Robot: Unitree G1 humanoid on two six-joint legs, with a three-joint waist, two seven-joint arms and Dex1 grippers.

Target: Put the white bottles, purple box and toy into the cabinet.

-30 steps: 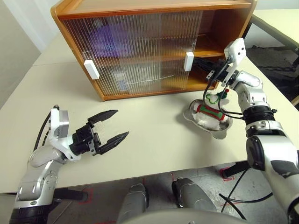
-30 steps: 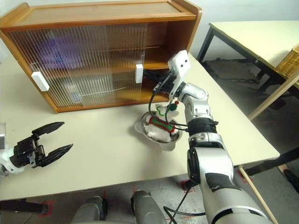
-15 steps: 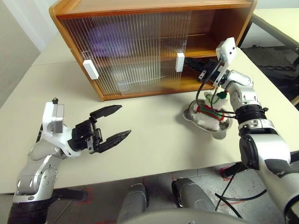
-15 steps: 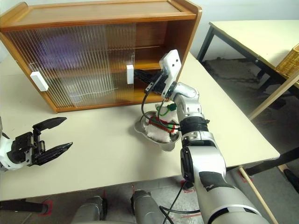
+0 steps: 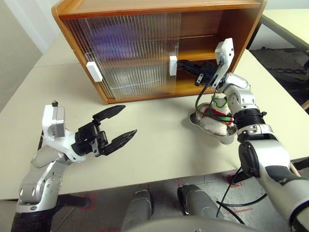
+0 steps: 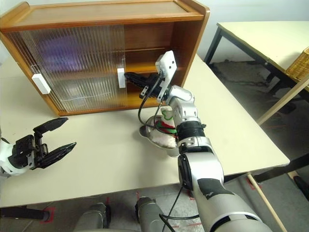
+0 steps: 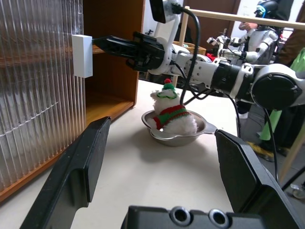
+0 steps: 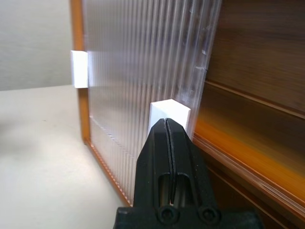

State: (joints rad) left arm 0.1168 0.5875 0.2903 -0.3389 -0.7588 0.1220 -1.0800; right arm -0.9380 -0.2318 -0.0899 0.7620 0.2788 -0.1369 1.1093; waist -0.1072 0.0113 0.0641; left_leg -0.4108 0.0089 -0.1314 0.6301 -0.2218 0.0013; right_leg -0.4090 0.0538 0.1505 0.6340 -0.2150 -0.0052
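The cabinet (image 5: 159, 8) stands at the table's far side with its ribbed doors slid left, and its right part stands open. My right gripper (image 5: 181, 63) is shut, its tips (image 8: 167, 123) pressed against the right door's white handle (image 8: 172, 109). The toy (image 5: 215, 116), white with a red-and-green sweater, sits in a steel bowl (image 5: 225, 137) under my right forearm. A lilac blur behind the doors on the upper shelf is the purple box (image 5: 113, 36). The white bottles are hidden. My left gripper (image 5: 128, 120) hovers open and empty over the near left of the table.
The left door's handle (image 5: 94, 71) sits near the cabinet's left end. A second table (image 6: 270, 34) and a wicker basket (image 6: 300, 65) stand off to the right. Bare tabletop (image 5: 159, 140) lies between my left gripper and the bowl.
My right gripper has moved left along the cabinet front, pushing the handle, so the right door has slid left and the opening is wider. The left gripper has lifted slightly.
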